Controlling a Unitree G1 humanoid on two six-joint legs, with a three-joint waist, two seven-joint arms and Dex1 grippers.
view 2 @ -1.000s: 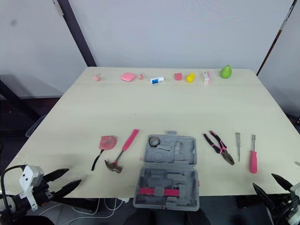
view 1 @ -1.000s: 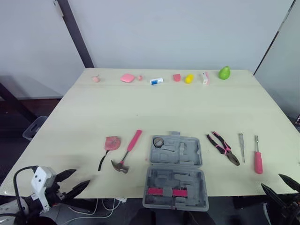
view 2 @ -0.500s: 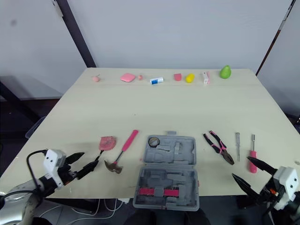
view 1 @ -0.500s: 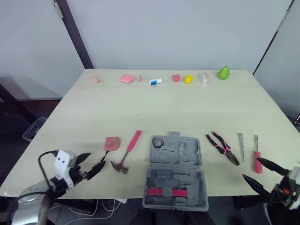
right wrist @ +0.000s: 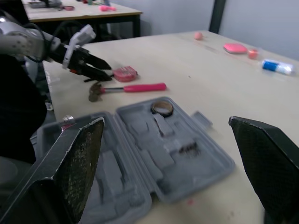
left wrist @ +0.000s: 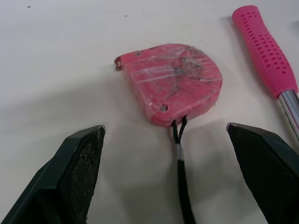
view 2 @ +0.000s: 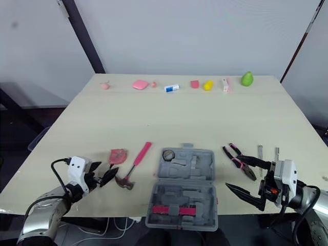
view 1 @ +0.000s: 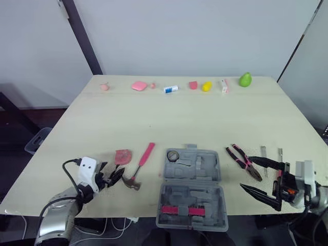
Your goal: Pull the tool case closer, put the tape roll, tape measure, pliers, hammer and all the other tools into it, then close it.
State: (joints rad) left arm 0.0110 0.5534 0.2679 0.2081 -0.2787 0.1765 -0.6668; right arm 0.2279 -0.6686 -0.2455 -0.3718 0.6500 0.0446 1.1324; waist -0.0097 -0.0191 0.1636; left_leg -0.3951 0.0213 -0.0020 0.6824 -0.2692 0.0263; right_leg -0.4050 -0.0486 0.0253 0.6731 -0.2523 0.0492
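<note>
Tape measure [left wrist: 174, 84] lies just ahead of spread left end effector [left wrist: 166, 134], seemingly untouched.

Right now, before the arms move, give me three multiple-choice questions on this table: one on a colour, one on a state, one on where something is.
1. What colour is the hammer handle?
A. yellow
B. blue
C. pink

2. How does the left gripper stand toward the tape measure?
A. open, not touching it
B. shut on it
C. shut, resting on top of it

3. Where does the tape roll lie?
A. beside the hammer
B. in the tool case
C. on the tape measure

Answers:
1. C, the handle is plainly pink.
2. A, the left wrist view shows both fingers spread with the tape measure ahead, untouched.
3. B, the ring sits in the open case's far half.
</note>
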